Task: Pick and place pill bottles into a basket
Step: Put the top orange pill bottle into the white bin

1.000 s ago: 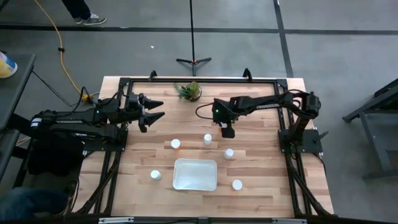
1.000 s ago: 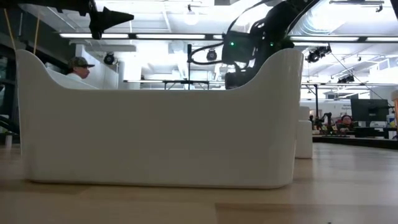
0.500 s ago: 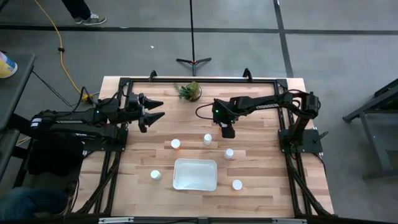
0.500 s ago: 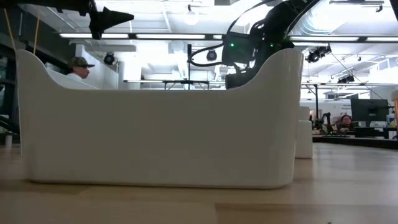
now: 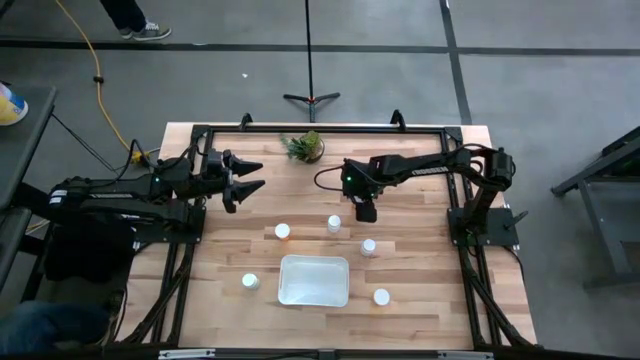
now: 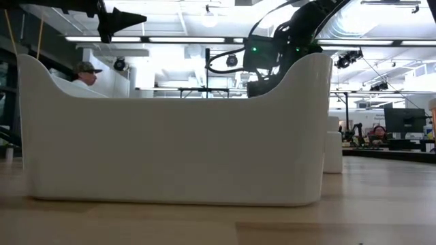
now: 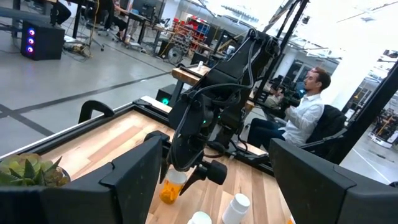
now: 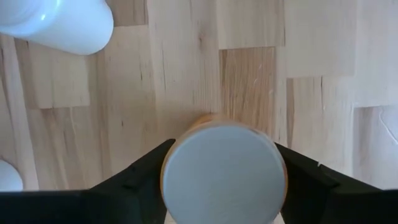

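No brand, label or writing could be read on any of the things.

The pill bottles were tiny cylinders with round white caps, and one showed an orange-amber body. The basket (image 5: 314,280), a shallow white bin with rounded corners, sat near the front edge of the wooden counter (image 5: 215,260), and nothing could be seen inside it from above.

Taking the basket as the landmark and going left to right: the left tool (image 5: 247,178) hung well back and to the left of it, its fingers spread wide and holding nothing. One bottle (image 5: 250,282) stood just left of the basket. Another bottle (image 5: 283,232) stood behind its left end, and a small green plant (image 5: 304,146) sat far behind, at the back edge of the counter. A third bottle (image 5: 334,223) stood behind the basket's middle. The right tool (image 5: 366,212) hovered behind the basket's right end, its fingers closed on an amber bottle (image 8: 222,169) with a white cap, seen standing on the counter between them in the left wrist view (image 7: 169,188). A further bottle (image 5: 369,246) stood just behind the right corner, and the last one (image 5: 381,296) just right of the basket.

In the low view the basket's wall (image 6: 170,146) blocked most of the counter. A seated person (image 7: 297,121) was beyond it.
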{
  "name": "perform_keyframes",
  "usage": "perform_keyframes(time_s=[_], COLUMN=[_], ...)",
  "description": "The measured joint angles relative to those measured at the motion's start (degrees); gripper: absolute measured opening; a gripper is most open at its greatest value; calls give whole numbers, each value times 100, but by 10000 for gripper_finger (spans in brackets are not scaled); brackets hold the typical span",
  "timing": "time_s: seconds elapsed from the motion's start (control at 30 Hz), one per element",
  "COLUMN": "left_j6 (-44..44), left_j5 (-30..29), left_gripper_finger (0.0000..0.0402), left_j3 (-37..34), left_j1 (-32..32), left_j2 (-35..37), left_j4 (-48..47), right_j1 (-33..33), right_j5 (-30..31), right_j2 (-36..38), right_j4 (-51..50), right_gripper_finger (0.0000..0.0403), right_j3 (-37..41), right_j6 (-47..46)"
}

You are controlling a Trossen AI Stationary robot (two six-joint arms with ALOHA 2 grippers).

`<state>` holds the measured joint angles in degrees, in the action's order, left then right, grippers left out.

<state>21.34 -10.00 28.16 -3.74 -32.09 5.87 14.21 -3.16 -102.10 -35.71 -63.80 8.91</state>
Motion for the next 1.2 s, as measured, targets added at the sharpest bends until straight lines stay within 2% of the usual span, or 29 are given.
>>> perform_keyframes(time_s=[0.2, 0.47, 0.93, 1.2], left_j6=[0, 0, 26, 166], left_j5=[-4, -24, -153, -240], left_gripper_finger=[330, 330, 330, 330], left_j3=[0, 0, 0, 0], left_j1=[-1, 1, 1, 0], left_j2=[-1, 0, -1, 1], left_j4=[0, -1, 4, -2], right_j1=[1, -39, -276, -680], right_j5=[-23, -14, -15, -39], right_j2=[9, 26, 28, 28], right_j4=[-138, -512, -1880, -2443], right_gripper_finger=[193, 200, 195, 196], right_j3=[-1, -155, -1731, -2695], right_j6=[-12, -162, -349, -954])
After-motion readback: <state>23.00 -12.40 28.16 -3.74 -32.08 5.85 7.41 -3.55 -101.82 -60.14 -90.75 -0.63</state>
